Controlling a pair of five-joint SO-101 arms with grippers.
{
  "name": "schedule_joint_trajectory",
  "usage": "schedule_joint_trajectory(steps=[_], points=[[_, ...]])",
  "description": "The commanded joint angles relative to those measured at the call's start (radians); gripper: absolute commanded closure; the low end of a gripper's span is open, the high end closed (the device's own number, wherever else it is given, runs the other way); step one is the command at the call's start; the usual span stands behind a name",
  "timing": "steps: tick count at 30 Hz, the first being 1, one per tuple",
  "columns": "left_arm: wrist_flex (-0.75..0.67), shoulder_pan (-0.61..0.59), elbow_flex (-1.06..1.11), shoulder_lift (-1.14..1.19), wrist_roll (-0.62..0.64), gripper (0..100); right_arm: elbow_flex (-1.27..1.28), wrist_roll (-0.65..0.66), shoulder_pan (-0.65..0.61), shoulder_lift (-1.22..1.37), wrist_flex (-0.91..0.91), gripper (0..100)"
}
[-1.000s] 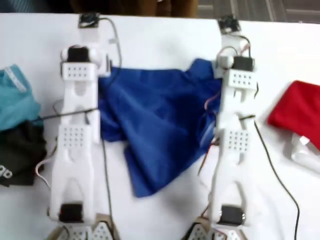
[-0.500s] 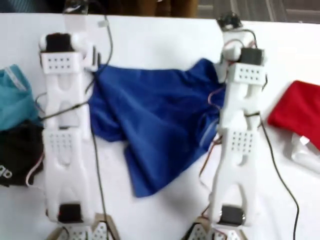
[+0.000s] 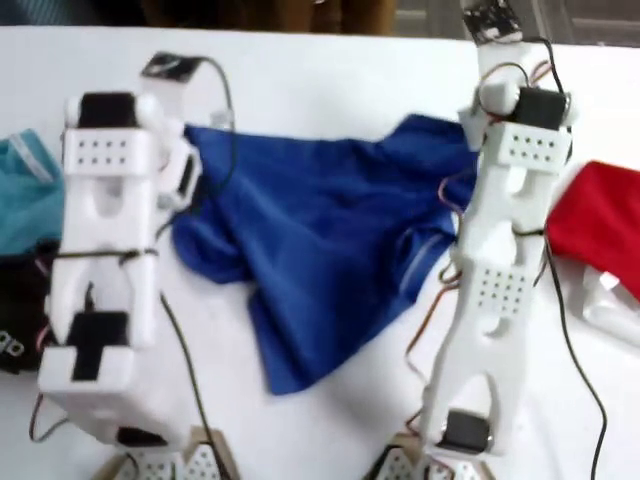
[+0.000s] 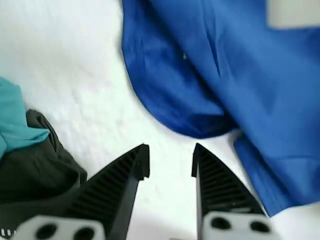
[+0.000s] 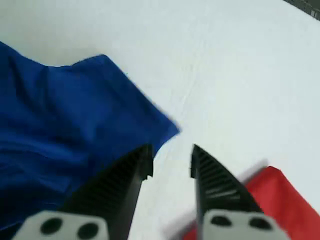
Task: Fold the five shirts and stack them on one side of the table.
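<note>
Blue shirt [image 3: 320, 250] lies rumpled | left claw [image 4: 170, 155] and right claw [image 5: 171, 157] both part-open, empty, just off its edges | I'd pinch opposite corners and pull flat before folding.

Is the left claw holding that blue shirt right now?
No, the left gripper stands open over the white table, and the blue shirt lies past its tips, not between them.

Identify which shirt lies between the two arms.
The blue shirt; the teal shirt and black shirt sit outside one arm, the red shirt outside the other.
</note>
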Motion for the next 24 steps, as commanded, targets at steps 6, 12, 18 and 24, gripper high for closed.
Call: schedule_joint_trajectory(steps=[6, 12, 18, 24], points=[[0.005, -0.126, 0.137, -0.074, -0.002, 83, -0.038, 0.091, -0.022, -0.071, 0.021, 76.5], [-0.008, -0.071, 0.291, -0.074, 0.051, 83, 0.028, 0.086, -0.039, -0.213, 0.025, 76.5], [-0.048, 0.021, 0.375, -0.074, 0.236, 83, 0.304, 0.084, -0.070, -0.418, 0.025, 76.5], [-0.095, 0.109, 0.397, -0.072, 0.315, 83, 0.611, 0.083, -0.062, -0.607, 0.022, 76.5]])
